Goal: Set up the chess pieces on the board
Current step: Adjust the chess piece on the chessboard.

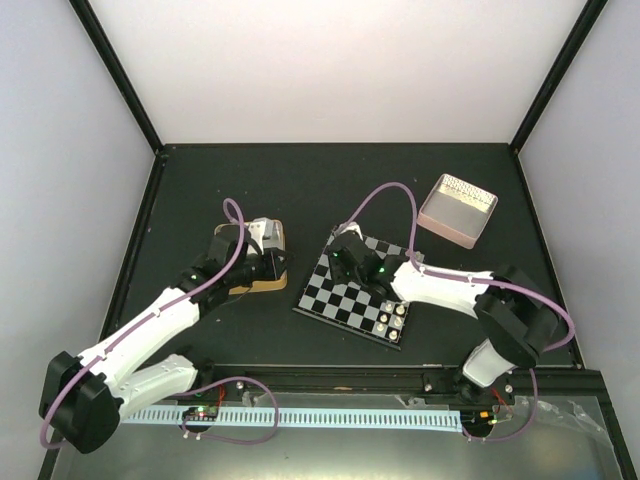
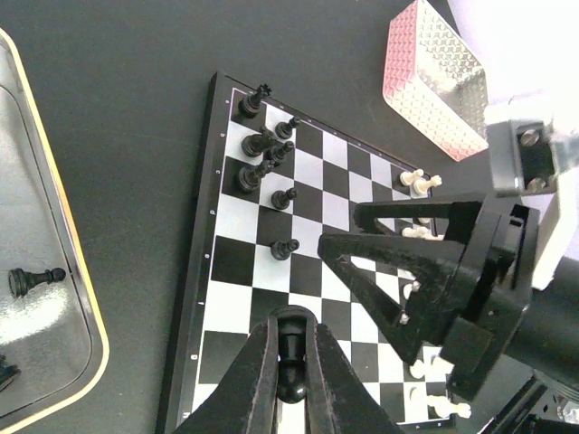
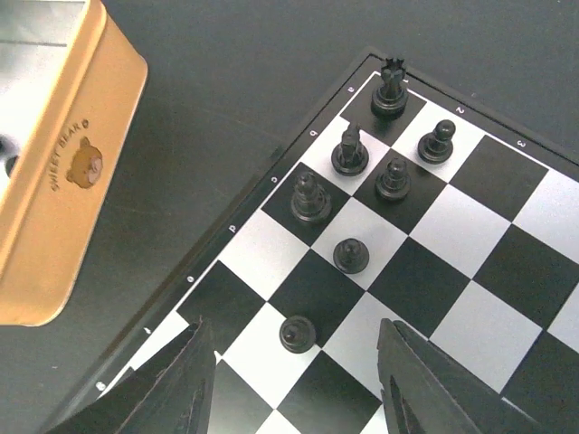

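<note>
Broadly, the dark table (image 1: 200,190) carries three things: a small square checkered board (image 1: 335,297) of black and pale squares near the middle, a gold-rimmed square tin (image 1: 262,286) just off the board's left edge, and a pink box (image 1: 458,210) toward the table's far right corner. The left arm reaches over the tin; its left gripper (image 2: 291,330) is clenched on one small black chess piece (image 2: 291,354), pinched upright between the fingers. The right gripper (image 3: 295,371) hangs low over the board's left edge with its jaws spread wide, holding nothing. They stand on either side of a black pawn (image 3: 298,333) on a pale square, touching neither side of it. Six more black chess figures (image 3: 349,152) crowd the board's far left corner, the rook on the corner square itself. Small white pieces (image 1: 392,318) sit along the opposite edge, and at least one black pawn (image 2: 34,278) lies on its side in the tin. The main risk, as I judge it, is crowding. If the left arm brings its piece in while the right fingers are low in that corner, the two could knock together or sweep over the tightly packed figures. A slanted lift of the right jaws could likewise tip the pawn between them.
</note>
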Robot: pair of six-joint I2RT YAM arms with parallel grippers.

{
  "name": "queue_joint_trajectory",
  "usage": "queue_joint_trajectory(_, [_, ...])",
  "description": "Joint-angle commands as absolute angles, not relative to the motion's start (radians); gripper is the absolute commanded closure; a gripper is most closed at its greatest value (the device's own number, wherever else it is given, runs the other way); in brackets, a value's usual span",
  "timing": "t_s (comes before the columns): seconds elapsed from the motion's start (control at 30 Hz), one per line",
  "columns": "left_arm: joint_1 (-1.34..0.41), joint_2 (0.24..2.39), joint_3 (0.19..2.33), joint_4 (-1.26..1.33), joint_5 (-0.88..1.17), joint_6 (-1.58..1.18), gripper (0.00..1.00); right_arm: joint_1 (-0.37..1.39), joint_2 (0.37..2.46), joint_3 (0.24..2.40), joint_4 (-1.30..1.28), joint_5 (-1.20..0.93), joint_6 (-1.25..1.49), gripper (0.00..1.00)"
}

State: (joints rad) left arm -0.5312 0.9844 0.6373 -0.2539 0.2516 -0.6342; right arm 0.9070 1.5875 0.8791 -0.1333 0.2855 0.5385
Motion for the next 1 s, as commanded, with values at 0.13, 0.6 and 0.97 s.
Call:
queue_joint_trajectory(0.13, [-0.523,0.995,0.669,-0.247,0.28,-0.597,0.99,0.897,1.583,0.984,-0.375,0.238,0.666,0.49])
queue_joint_trajectory(0.6, [-0.522,1.031,0.688,-0.271,0.306,-0.569,0.99,0.897,1.753,1.13,-0.539,0.211,0.665,0.62])
queue_joint_trajectory(0.97, [-0.521,1.046,0.697,-0.278,0.308,-0.56,0.98,0.893,1.857,1.21,-0.565,0.231,0.641,0.8])
